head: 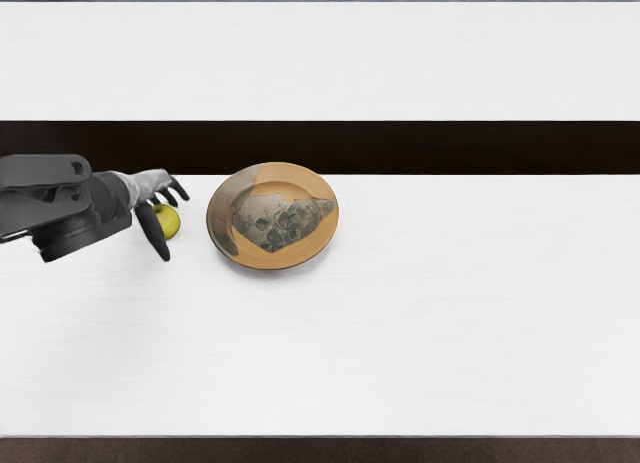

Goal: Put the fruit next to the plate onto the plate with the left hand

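Left hand (158, 205) is at the fruit, fingers spread, nothing gripped yet. The dark thumb (157, 238) hangs down on the near-left side of the fruit, and the other fingers (176, 190) fan out above and behind it. Hand is fairly wide and not closed. Can't tell whether any fingertip actually touches the skin.

The small round yellow-green fruit (169, 221) sits on the table just left of the plate, close to the rim but apart from it. It is partly hidden by the thumb and palm.

The round orange-brown ceramic plate with a grey mottled centre (325, 205) has nothing on it, so the task looks to be at the grasp stage. The white tabletop (420, 323) is flat.

Doing the step well:
- Centre the fruit between thumb and fingers before closing, because a round fruit rolls away if it is pinched off-centre.
- Close evenly so neither side shoves it toward the plate edge.
- Lift enough to clear the raised rim.
- Carry it a short way right and release low over the middle of the plate so it doesn't roll off.

Right arm not seen.
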